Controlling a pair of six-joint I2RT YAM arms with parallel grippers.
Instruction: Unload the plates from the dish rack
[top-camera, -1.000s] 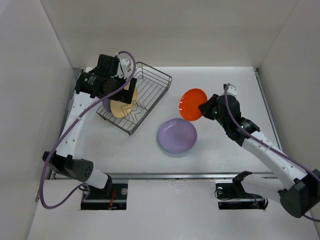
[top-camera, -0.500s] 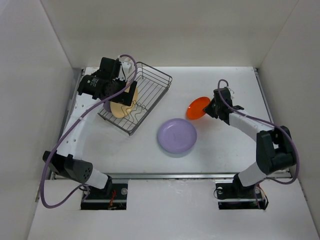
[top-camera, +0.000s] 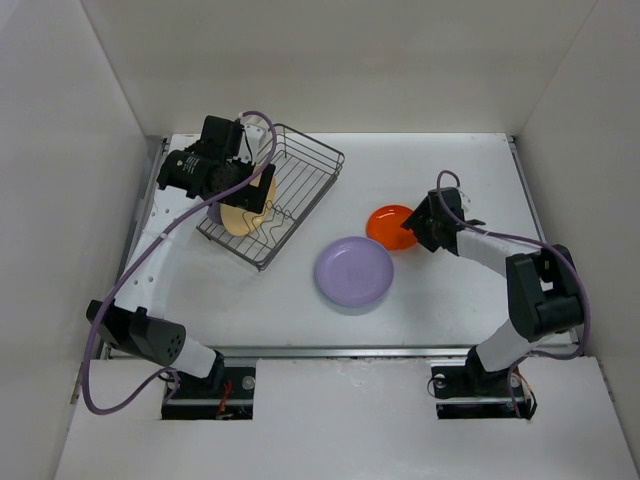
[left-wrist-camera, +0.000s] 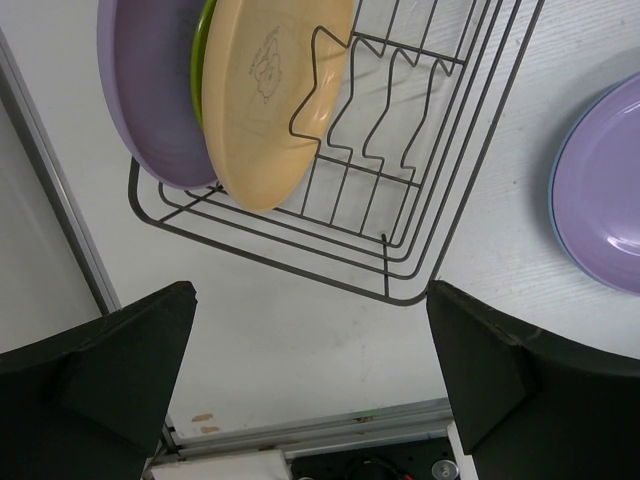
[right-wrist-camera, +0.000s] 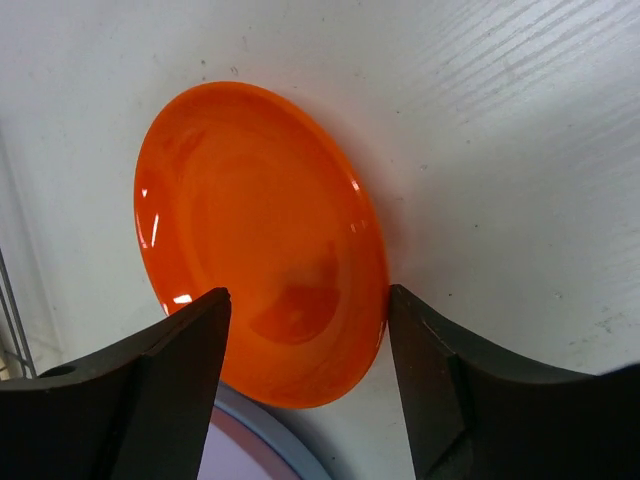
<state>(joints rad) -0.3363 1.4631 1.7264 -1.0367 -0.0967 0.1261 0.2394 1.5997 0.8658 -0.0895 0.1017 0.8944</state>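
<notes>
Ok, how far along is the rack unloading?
Done: a lavender plate and the orange plate lie on the table. In hand: nothing; the right gripper stands open at the orange plate, the left gripper open above the dish rack. Left: a tan plate, a green plate and a second lavender plate stand in the rack.

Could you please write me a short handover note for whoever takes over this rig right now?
Left gripper: open, empty, poised over the dish rack.
Right gripper: open, fingers either side of the red-orange plate, which lies on the table.
Done: the red-orange plate and a lavender plate are out on the table, next to each other.
Left: three plates stand in the rack: a second lavender plate, a lime green plate and a tan-yellow plate.
</notes>
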